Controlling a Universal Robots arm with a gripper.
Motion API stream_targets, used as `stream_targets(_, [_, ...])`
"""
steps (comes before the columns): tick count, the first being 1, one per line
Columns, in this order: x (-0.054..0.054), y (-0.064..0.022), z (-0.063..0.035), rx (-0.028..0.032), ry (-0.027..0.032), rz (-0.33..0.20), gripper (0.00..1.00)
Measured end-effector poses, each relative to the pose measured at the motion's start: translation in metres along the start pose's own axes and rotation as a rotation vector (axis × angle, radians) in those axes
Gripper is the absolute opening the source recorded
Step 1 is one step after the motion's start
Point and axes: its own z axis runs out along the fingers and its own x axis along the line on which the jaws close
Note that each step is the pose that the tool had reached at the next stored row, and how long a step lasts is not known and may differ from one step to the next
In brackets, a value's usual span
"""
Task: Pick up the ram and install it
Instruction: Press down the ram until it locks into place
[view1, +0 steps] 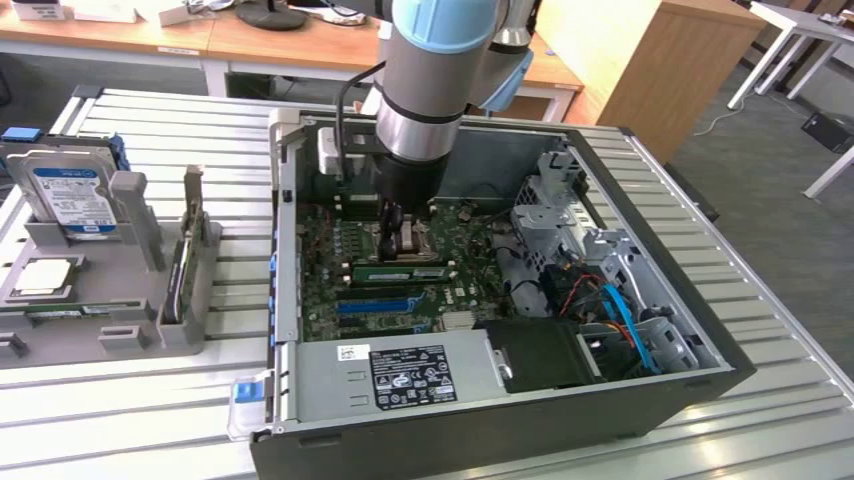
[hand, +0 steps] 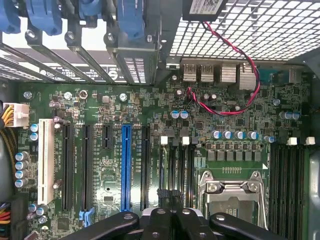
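shut gripper (hand: 172, 212) over memory slots (hand: 176, 170) — ram (view1: 396, 269) seated

From where I stood, the arm (view1: 427, 90) ran off the top of the exterior view and hid the board (view1: 400, 270) beneath it. In the wrist view the gripper (hand: 172, 220) was cut by the frame's edge, its tips in sight. Print on the case label (view1: 410, 375) was too small to read. The hard drive (view1: 70, 200) sat half sunk in its grey holder (view1: 134, 300).
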Motion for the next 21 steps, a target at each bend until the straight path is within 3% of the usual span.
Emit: stream_targets(21, [0.000,0.0000,0.0102,0.0000,0.0000,0.000,0.11])
